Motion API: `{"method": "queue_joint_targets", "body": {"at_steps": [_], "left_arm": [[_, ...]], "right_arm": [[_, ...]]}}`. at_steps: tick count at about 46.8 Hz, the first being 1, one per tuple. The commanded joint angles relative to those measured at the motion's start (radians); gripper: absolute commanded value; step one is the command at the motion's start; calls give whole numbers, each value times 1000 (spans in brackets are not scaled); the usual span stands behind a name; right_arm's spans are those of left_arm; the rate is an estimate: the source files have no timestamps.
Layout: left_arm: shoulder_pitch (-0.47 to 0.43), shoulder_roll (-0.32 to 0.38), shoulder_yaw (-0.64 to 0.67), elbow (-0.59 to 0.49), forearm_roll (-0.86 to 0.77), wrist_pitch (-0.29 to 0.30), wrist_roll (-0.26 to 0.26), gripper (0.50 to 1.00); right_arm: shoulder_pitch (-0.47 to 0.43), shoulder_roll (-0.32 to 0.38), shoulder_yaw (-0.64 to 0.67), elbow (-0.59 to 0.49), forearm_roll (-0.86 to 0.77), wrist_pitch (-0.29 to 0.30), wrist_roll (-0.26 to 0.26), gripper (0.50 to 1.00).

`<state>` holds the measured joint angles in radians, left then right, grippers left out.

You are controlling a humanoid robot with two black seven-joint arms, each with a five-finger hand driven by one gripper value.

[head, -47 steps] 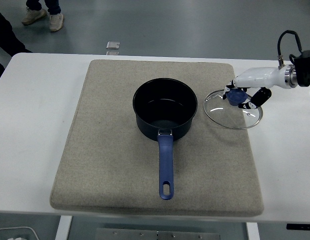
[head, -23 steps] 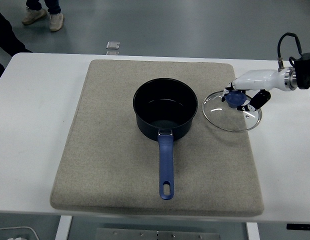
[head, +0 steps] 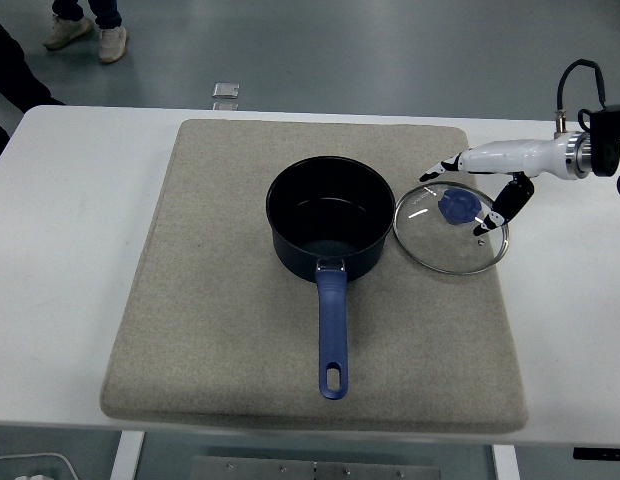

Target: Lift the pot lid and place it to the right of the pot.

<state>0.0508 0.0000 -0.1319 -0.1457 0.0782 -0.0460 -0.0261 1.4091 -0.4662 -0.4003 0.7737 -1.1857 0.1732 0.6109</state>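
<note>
A dark blue saucepan [head: 330, 228] stands uncovered on the grey mat [head: 220, 330], its blue handle [head: 331, 335] pointing toward the near edge. The glass lid [head: 451, 227] with a blue knob [head: 457, 206] lies flat on the mat just right of the pot, its rim close to the pot's side. My right hand [head: 472, 195] hovers over the lid with fingers [head: 437, 169] spread apart, holding nothing. The knob sits free between thumb and fingers. No left hand shows.
The mat covers most of the white table [head: 70, 250]. A small grey object [head: 225, 92] lies on the floor beyond the far edge. A person's shoes [head: 88, 35] show at the top left.
My right hand let go of the lid knob and spread its fingers. The lid settled flat and shifted slightly left toward the pot.
</note>
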Motion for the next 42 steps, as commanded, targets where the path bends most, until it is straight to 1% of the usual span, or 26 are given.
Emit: {"method": "queue_joint_targets", "body": {"at_steps": [1, 4, 8, 14, 17, 23, 26, 30, 33, 42], "left_arm": [[0, 0, 0, 0, 0, 0, 0, 1000], [1, 0, 0, 0, 0, 0, 0, 1000], [1, 0, 0, 0, 0, 0, 0, 1000], [0, 0, 0, 0, 0, 0, 0, 1000], [0, 0, 0, 0, 0, 0, 0, 1000], [1, 0, 0, 0, 0, 0, 0, 1000], [0, 0, 0, 0, 0, 0, 0, 1000], [1, 0, 0, 0, 0, 0, 0, 1000], [1, 0, 0, 0, 0, 0, 0, 1000], [1, 0, 0, 0, 0, 0, 0, 1000]], "right_arm": [[2, 0, -2, -5, -9, -8, 0, 950], [5, 0, 0, -20, -11, -15, 0, 950], [37, 0, 0, -40, -9, -41, 0, 950], [59, 1, 8, -42, -2, -67, 0, 950], [71, 6, 26, -42, 1, -101, 0, 950], [70, 20, 121, -42, 53, -198, 0, 950], [65, 21, 191, -44, 119, -231, 0, 950], [59, 34, 282, -50, 251, -262, 0, 950], [56, 55, 323, -76, 352, -265, 0, 950], [54, 81, 348, -181, 664, -262, 0, 950]]}}
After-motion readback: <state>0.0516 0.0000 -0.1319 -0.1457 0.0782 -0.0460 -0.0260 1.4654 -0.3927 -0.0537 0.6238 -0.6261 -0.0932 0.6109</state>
